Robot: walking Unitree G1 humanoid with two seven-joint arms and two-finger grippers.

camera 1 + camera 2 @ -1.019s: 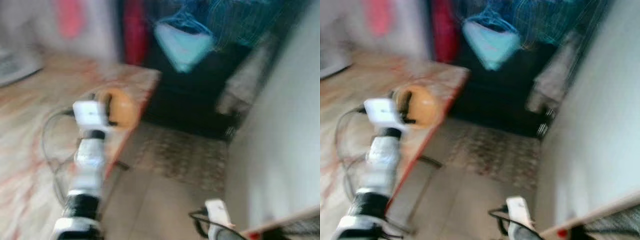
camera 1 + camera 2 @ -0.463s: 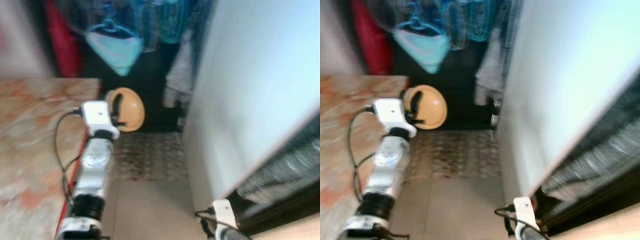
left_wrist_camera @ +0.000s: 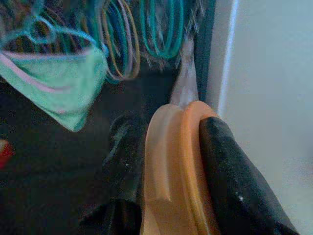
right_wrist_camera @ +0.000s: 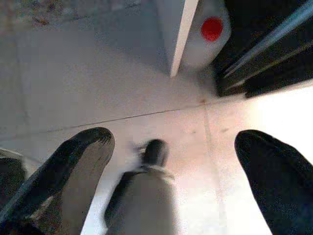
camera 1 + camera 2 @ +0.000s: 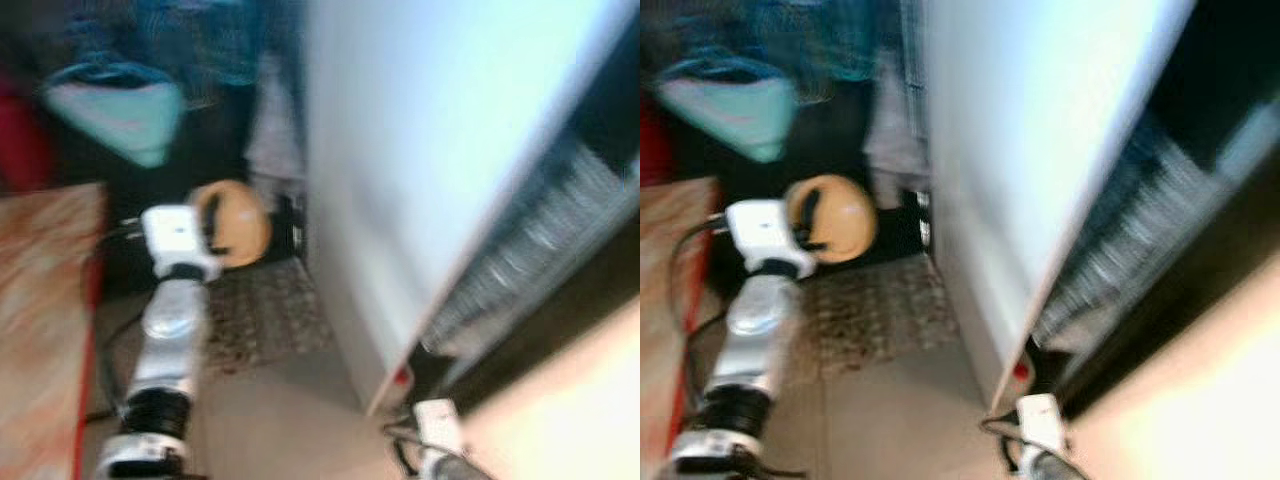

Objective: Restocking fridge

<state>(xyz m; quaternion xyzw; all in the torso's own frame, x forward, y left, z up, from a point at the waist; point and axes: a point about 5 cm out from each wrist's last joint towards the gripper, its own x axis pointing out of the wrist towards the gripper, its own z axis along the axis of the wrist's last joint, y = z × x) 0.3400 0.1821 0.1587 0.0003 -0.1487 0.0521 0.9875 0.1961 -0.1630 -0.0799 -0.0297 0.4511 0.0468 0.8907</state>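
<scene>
An orange bowl [image 5: 235, 222] hangs in the air ahead of me, and my left gripper [image 5: 212, 220] is shut on its rim. In the left wrist view the bowl [image 3: 168, 166] stands edge-on between the two black fingers [image 3: 227, 171]. To the right stands a tall white door [image 5: 420, 150], with a dark gap [image 5: 560, 230] beyond it. My right gripper [image 4: 176, 147] hangs low over the floor tiles near the door's bottom corner, open and holding nothing. A white jug with a red cap [image 4: 205, 32] sits low behind that door edge.
A marble-patterned table with a red edge [image 5: 40, 300] lies at the left. Clothes and hangers, one pale green piece [image 5: 115, 110], hang in the dark space ahead. A patterned mat [image 5: 260, 310] covers the floor beside the white door. All head views are blurred.
The camera has swung right: the table slid off to the left, while the white door moved left and the dark gap behind it came further into view. The bowl stays in my left gripper.
</scene>
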